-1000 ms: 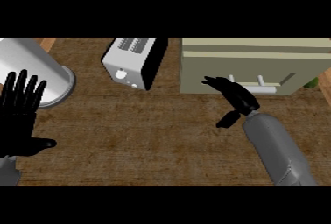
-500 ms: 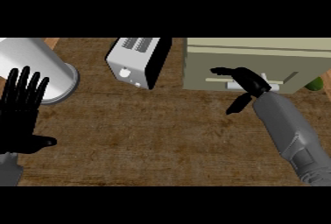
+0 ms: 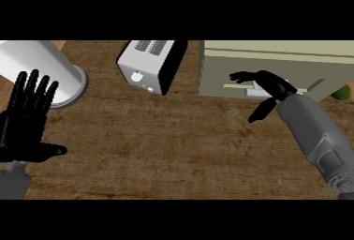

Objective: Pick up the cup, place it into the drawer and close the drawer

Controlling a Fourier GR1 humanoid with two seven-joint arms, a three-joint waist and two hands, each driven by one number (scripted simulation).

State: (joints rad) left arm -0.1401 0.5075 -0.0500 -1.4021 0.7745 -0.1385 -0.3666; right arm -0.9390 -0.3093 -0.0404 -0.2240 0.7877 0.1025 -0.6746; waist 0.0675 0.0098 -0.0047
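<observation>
The olive drawer unit (image 3: 283,58) stands at the back right of the counter, its front flush and its pale handle (image 3: 237,87) facing me. My right hand (image 3: 274,84) is against that front, its fingers stretched out over the handle and its thumb hanging down. No cup shows anywhere in the head view. My left hand (image 3: 27,117) rests open at the left edge, fingers up, holding nothing.
A white toaster (image 3: 147,65) with a black side stands at the back middle. A large white cylinder (image 3: 34,65) is at the back left, just beyond my left hand. A green thing (image 3: 343,92) peeks in at the right edge. The wooden counter (image 3: 173,150) spreads in front.
My right hand has moved away from me and a little to the right, up to the drawer front and its handle. The left hand has barely shifted.
</observation>
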